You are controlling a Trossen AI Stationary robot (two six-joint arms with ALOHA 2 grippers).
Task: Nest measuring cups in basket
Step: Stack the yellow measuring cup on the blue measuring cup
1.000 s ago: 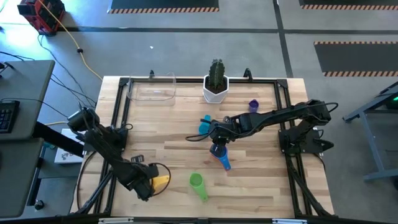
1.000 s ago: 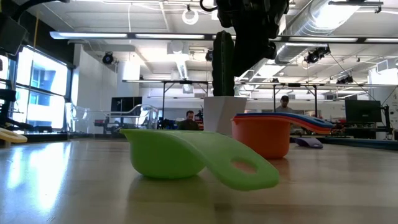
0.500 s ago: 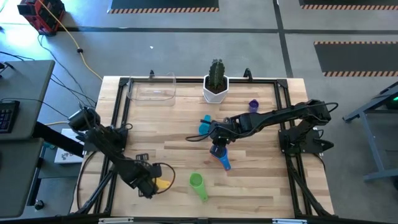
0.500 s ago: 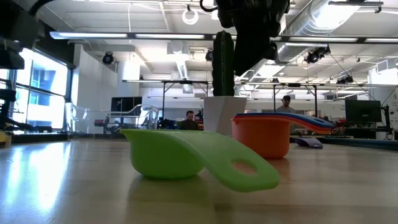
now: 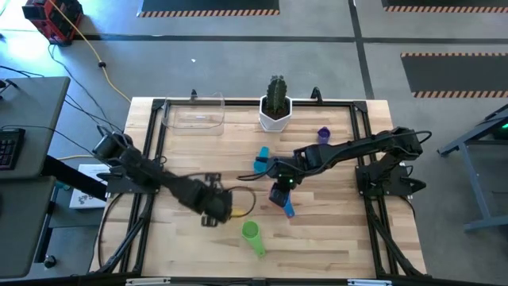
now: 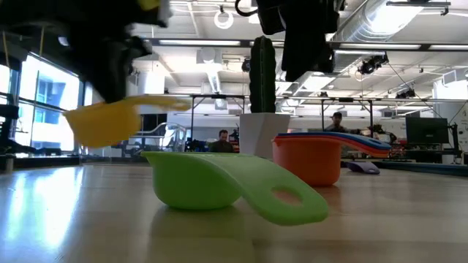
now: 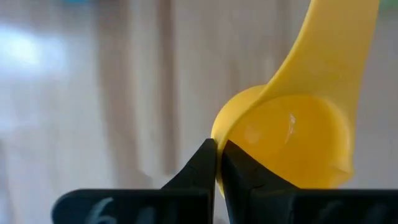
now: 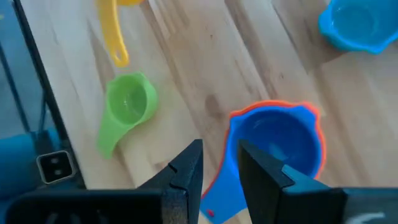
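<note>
Low view, nearest the lens: the green cup (image 6: 219, 188) lies on the table (image 6: 73, 219) with its handle toward the camera. Above and to one side, the yellow cup (image 6: 110, 120) hangs clear of the wood, bowl low and handle running roughly level. The left gripper (image 7: 217, 163) has its fingers pinched tight on the rim of that yellow bowl, and the handle, which is the long axis, stretches straight away from the wrist.

From above, this gripper sits mid-table, just beside the green cup, to the left of the stack. The stack (image 5: 279, 199) has an orange cup holding a dark blue one, handles pointing toward the near edge. The right gripper (image 8: 219, 165) hovers over it, its fingers partly apart with nothing visibly between them.

The step in hand looks like carrying the yellow cup toward the stack or the basket (image 5: 194, 117), which is at the far left corner. A rim pinch lets the cup swing, so a slow, level carry with the bowl facing up would serve best. Farther back are a light blue cup (image 5: 261, 163), a purple cup (image 5: 323, 135) and a cactus pot (image 5: 275, 111).
</note>
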